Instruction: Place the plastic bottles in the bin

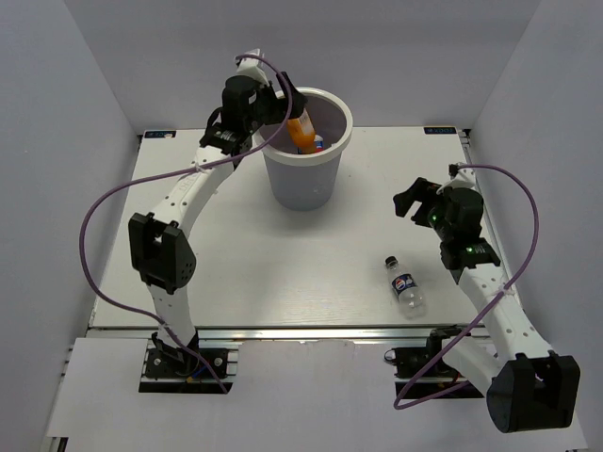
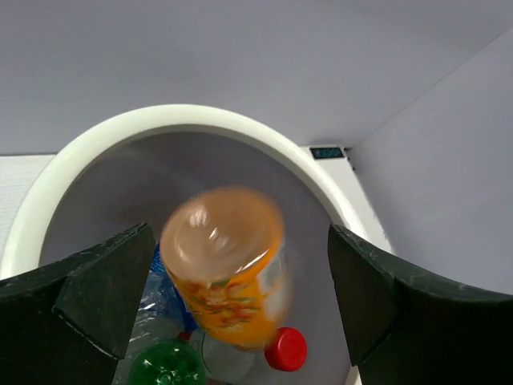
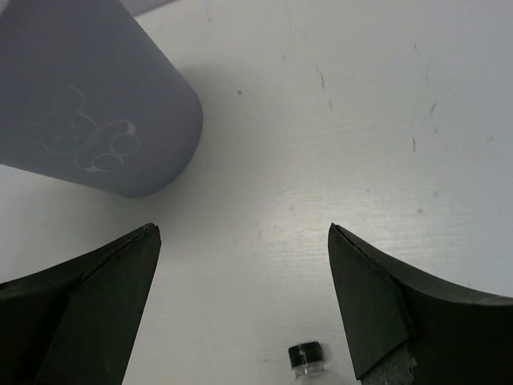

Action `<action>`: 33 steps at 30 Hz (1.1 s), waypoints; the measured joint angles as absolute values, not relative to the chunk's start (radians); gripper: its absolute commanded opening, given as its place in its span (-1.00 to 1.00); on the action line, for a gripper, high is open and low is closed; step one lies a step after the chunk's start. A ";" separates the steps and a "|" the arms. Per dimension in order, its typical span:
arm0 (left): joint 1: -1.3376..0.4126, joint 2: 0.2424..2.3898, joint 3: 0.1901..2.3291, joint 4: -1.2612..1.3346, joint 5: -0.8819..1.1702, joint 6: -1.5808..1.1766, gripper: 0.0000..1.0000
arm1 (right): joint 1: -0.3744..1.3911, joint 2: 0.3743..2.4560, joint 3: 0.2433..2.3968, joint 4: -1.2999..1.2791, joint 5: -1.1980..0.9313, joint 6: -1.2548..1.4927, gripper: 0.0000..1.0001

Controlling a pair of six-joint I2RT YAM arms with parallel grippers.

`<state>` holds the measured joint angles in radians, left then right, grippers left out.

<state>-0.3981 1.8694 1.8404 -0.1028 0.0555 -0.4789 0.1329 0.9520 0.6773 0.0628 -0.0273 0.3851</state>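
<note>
The light-grey bin [image 1: 303,179] stands at the back middle of the table. My left gripper [image 1: 279,102] is open over its rim. The orange bottle [image 2: 228,269] is blurred between the spread fingers, touching neither, inside the bin [image 2: 160,127]; it also shows in the top view [image 1: 301,130]. Below it lie a green bottle [image 2: 164,365], a red-capped clear bottle [image 2: 284,349] and a blue-labelled one [image 2: 164,293]. My right gripper [image 1: 412,200] is open and empty above the table. A clear bottle with a blue label [image 1: 405,285] lies near it; its black cap [image 3: 305,355] shows.
The bin's side [image 3: 88,104] shows at the upper left of the right wrist view. The white table [image 1: 236,254] ends at a metal rail along the near edge. Grey walls enclose the back and both sides.
</note>
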 measured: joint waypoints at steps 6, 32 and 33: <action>-0.416 1.901 1.975 -0.235 0.061 -0.418 0.96 | 0.133 1.023 0.755 -0.130 0.015 0.427 0.79; -0.012 1.225 0.873 -0.102 -0.168 -0.652 0.96 | 0.213 1.298 0.632 -0.444 -0.080 0.349 0.40; -0.009 1.225 0.853 -0.107 -0.168 -0.664 0.96 | 0.222 1.305 0.636 -0.444 -0.071 0.344 0.28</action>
